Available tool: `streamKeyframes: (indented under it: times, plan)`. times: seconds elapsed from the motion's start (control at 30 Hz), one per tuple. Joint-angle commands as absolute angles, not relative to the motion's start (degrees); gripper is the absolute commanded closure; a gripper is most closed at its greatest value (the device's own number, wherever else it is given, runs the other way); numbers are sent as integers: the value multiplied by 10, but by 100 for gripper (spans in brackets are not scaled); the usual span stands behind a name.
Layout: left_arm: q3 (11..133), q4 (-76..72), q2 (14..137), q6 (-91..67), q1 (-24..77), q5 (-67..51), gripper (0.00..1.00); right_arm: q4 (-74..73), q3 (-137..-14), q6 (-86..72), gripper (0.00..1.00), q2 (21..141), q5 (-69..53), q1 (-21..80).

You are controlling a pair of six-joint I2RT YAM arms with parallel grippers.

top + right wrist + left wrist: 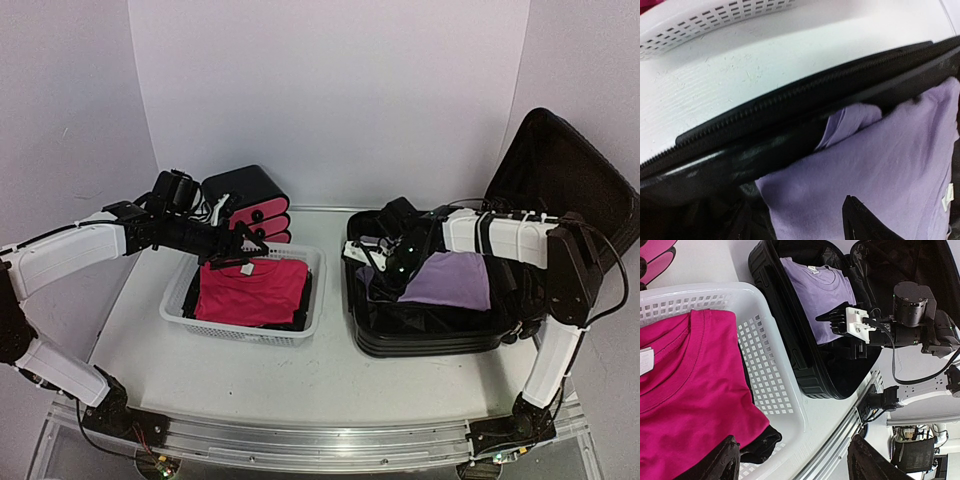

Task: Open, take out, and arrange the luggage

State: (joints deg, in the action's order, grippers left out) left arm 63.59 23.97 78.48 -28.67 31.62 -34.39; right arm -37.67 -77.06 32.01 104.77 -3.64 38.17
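The luggage [425,325] lies open on the right of the table, its lid [560,170] standing up at the right. A folded purple shirt [450,280] lies inside it. My right gripper [385,262] is down in the luggage at the shirt's left edge. In the right wrist view it [795,210] stands open, one fingertip [862,220] over the purple shirt [880,165] near the zip rim [790,107]. My left gripper [240,255] hovers open over a pink shirt [250,290] in the white basket [300,335], and nothing sits between its fingers [722,465].
A small black box with pink drawers [250,205] stands behind the basket. The basket [765,385] sits close to the luggage [805,360], with a narrow strip of table between. Dark clothing [760,445] lies under the pink shirt [685,390]. Walls close in at the back and sides.
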Motion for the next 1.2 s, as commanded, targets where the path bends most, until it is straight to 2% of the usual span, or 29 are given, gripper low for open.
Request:
streamKeyframes:
  times: [0.0,0.13,0.6,0.73,0.93,1.03,1.17]
  plan:
    - [643,216,782,-290,319,-353,26,-338,-769,343,36,1053,-47,383]
    - [644,216,781,-292,319,-354,26,-343,-769,355,28,1050,-62,383]
    - [654,215,787,-299,321,-363,26,-363,-781,387,31,1086,-35,383]
    - [655,215,787,-301,322,-361,26,-335,-774,372,41,1082,-18,383]
    - [656,214,789,-305,324,-361,26,-310,-763,359,63,1060,-4,382]
    - [657,213,792,-310,327,-361,26,-309,-762,345,78,1048,-17,375]
    - [659,201,799,-336,328,-364,26,-304,-751,325,85,1025,-45,360]
